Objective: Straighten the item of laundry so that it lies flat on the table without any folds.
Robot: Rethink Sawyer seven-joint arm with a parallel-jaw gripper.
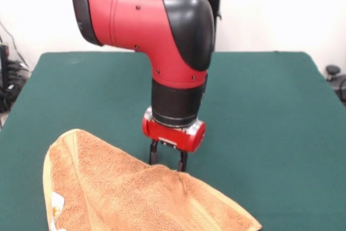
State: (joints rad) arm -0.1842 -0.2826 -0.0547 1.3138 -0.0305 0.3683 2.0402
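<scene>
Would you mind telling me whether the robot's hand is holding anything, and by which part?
The hand is holding nothing: it is open just behind a raised fold along the towel's far edge, though the fingertips are partly hidden.

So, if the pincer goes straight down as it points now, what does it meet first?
Most likely the towel: the pincer points down at its raised fold. Depth is unclear, so it may hit the table just behind.

The towel [135, 198] lies on the worktop [270, 123] at the near left, running off the near edge of the picture; the tool [168, 162] stands just behind its raised fold
</scene>
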